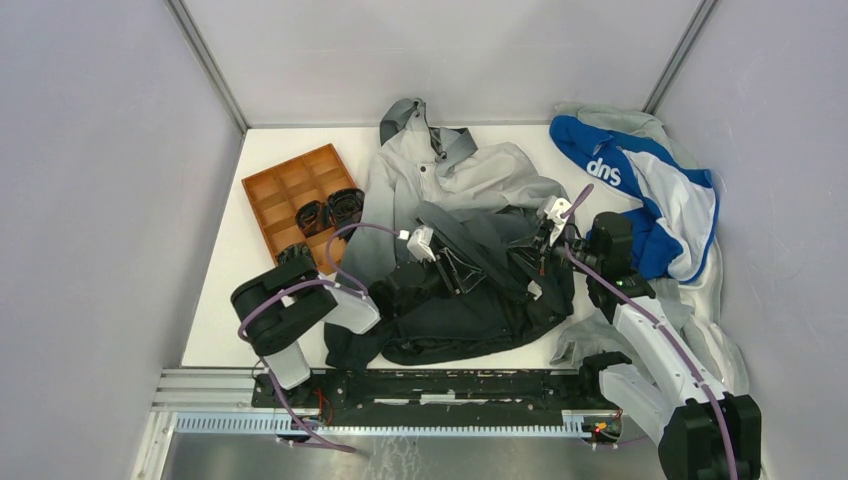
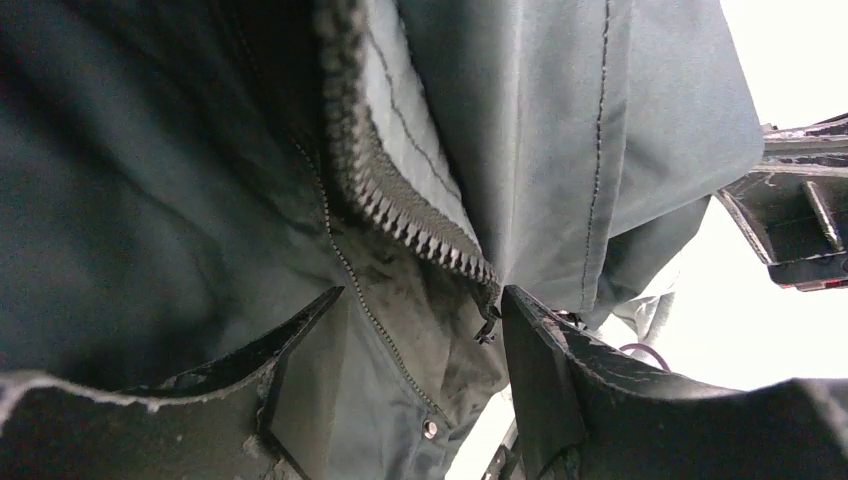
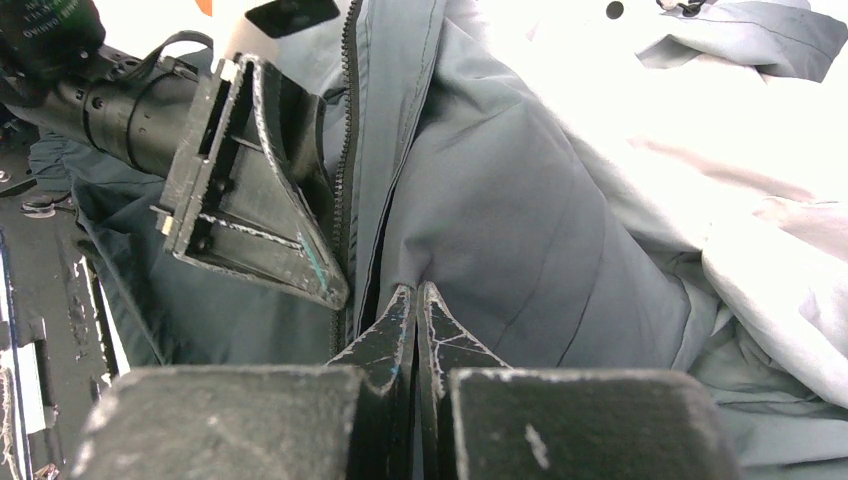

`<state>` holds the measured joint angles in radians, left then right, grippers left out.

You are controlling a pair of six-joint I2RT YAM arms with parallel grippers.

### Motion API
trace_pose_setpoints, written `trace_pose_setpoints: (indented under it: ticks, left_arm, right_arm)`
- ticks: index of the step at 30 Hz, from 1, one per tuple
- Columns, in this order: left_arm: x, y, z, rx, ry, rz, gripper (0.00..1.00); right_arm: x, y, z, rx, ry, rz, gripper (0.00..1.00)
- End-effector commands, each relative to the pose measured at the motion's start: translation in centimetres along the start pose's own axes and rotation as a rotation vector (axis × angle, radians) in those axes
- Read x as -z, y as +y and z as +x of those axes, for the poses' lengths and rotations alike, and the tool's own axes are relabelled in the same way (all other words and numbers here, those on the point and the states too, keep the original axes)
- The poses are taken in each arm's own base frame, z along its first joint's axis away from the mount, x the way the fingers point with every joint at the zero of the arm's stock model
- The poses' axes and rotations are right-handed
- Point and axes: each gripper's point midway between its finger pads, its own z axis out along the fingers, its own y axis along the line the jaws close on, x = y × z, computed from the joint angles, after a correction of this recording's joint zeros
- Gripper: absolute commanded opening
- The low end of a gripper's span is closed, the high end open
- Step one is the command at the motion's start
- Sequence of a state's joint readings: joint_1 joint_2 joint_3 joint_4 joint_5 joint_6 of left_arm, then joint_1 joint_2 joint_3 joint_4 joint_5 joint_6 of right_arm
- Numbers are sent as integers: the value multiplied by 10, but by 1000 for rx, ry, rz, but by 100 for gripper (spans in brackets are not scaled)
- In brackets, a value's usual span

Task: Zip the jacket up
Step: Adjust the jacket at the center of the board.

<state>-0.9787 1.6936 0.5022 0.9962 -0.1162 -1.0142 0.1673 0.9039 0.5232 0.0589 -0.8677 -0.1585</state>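
The jacket [image 1: 470, 200] lies spread mid-table, light grey at the hood and dark at the hem, its front lying apart. In the left wrist view, my left gripper [image 2: 420, 325] stands open around dark fabric beside the hem. A run of zipper teeth [image 2: 400, 200] ends at a small dark piece [image 2: 487, 325] beside the right finger [image 2: 545, 370]. My right gripper [image 3: 415, 292] is shut, pinching a fold of the jacket [image 3: 520, 230] just right of the zipper line [image 3: 348, 130]. The left gripper's finger [image 3: 260, 210] sits close on its left.
A brown compartment tray [image 1: 283, 185] with black items [image 1: 330, 212] lies at the left. A blue-and-white garment [image 1: 640, 185] and a light grey garment [image 1: 705, 335] lie at the right. A metal rail [image 1: 400, 405] runs along the near edge.
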Motion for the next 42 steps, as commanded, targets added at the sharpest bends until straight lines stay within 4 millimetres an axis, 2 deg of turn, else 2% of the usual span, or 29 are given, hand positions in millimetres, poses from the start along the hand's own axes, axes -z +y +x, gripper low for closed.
trace_pose_setpoints:
  ticks: [1, 7, 8, 11, 12, 14, 18, 21, 24, 26, 28, 31, 34, 36, 39, 42]
  left_arm:
    - [-15, -42, -14, 4, -53, 155, 63]
    - [-24, -54, -1, -31, -4, 253, 43]
    - [-24, -55, 0, -32, 4, 275, 37]
    - [-22, -56, -1, -41, 27, 323, 4]
    - [-20, -56, -4, -50, 26, 339, 2]
    - [-11, -55, -14, -101, 14, 359, 2]
    - [10, -61, -38, -229, 21, 456, 2]
    - [26, -78, -60, -281, 53, 585, 2]
    - [37, -98, -67, -308, 145, 690, 2]
    - [41, -109, -71, -301, 196, 737, 2]
    - [47, -120, -77, -282, 229, 786, 2]
    - [52, -134, -85, -232, 256, 827, 2]
    - [53, -144, -91, -180, 272, 843, 2]
    - [55, -151, -94, -156, 276, 866, 2]
    - [58, -159, -100, -122, 269, 894, 2]
    - [64, -169, -105, -81, 285, 934, 2]
  right_arm:
    - [1, 2, -16, 44, -52, -16, 0]
    - [1, -1, -15, 52, -38, -7, 0]
    - [1, -1, -15, 55, -36, -7, 0]
    - [2, -6, -13, 66, -12, 15, 0]
    - [3, -10, -13, 83, 3, 35, 0]
    - [9, -24, -7, 111, 72, 109, 2]
    - [29, -61, 12, 167, 246, 299, 27]
    - [38, -65, 35, 186, 366, 303, 31]
    - [38, -59, 37, 172, 388, 253, 37]
    - [40, -55, 26, 177, 371, 229, 43]
    - [44, -52, 9, 198, 349, 205, 51]
    - [52, -45, -38, 278, 275, 159, 60]
    - [54, -16, -75, 349, 183, 30, 67]
    - [55, 3, -87, 362, 139, -55, 72]
    - [55, 27, -76, 339, 121, -168, 77]
    - [55, 31, -50, 281, 158, -174, 79]
